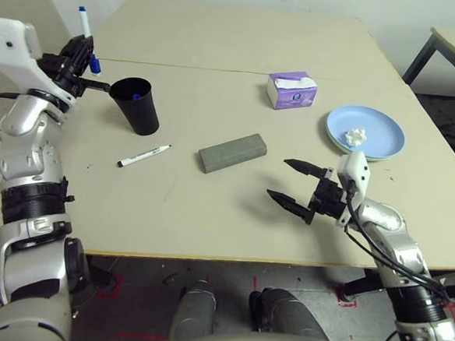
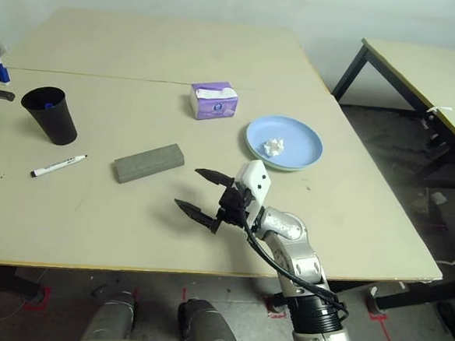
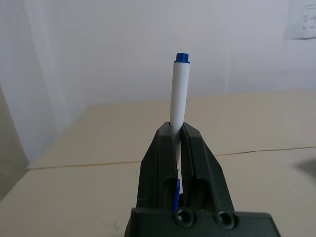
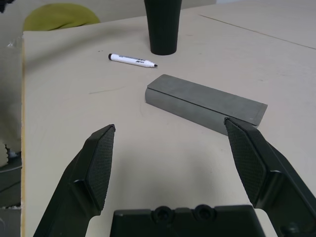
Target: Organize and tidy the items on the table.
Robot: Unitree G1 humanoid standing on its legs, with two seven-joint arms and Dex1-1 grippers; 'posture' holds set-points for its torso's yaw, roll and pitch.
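Here, head view: my left gripper point(image 1: 81, 57), at ten o'clock on the table point(image 1: 209, 208), clamps the blue-capped marker point(image 1: 85, 23) beside the black cup point(image 1: 136, 105). Black-capped marker point(image 1: 143, 156), grey glasses case point(image 1: 232, 152) centre; tissue box point(image 1: 292, 90), paper wad point(image 1: 355, 136) on the blue plate point(image 1: 386, 135) at two o'clock. Right wrist view: my right gripper point(image 4: 175, 163), jaws wide apart, faces the case.

head stereo overlooking table point(image 1: 209, 208), wrist close-ups

Left tool point(image 1: 85, 55) raised, clamped; right tool point(image 1: 297, 183) low, spread.
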